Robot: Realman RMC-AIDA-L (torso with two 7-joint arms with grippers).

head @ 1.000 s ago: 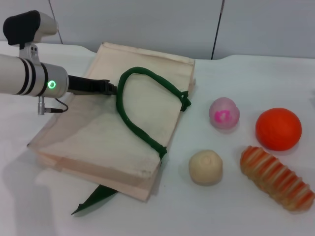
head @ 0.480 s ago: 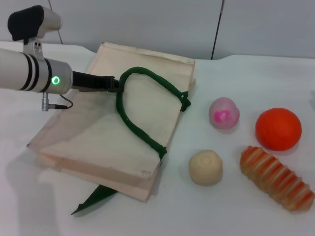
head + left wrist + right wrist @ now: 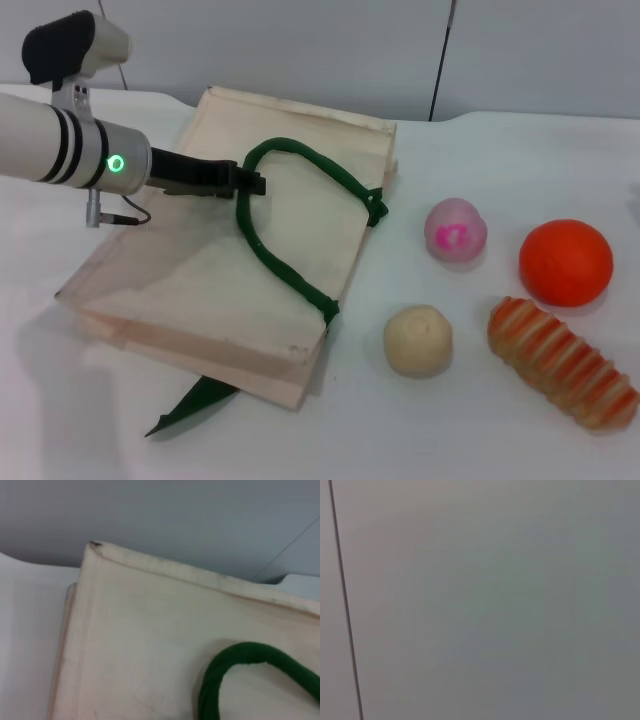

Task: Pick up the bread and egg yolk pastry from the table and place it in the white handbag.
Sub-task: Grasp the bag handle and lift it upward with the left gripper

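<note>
Elongated tan bread loaf with orange-brown crosswise ridges (image 3: 562, 362): lies on the white table (image 3: 500, 440) at the near right, long axis running from upper left to lower right in the head view, its far end toward the round orange fruit (image 3: 565, 262). Small round pale beige egg yolk pastry (image 3: 418, 340): just left of the loaf, apart from it, dimple upward, below the pink-marked pale ball (image 3: 455, 230). Large flat cream-white fabric handbag (image 3: 180, 290): lying flat at the left, mouth shut, dark green rope handle (image 3: 285, 255) looped across its upper face. Left gripper (image 3: 250, 183): low over the bag, tip at the handle loop; whether its fingers are parted or closed cannot be told. Right gripper: out of sight. Step judged in hand: taking the handle to open the bag; neither food is collected yet. Next move likely calls for closing on the rope and lifting it.
</note>
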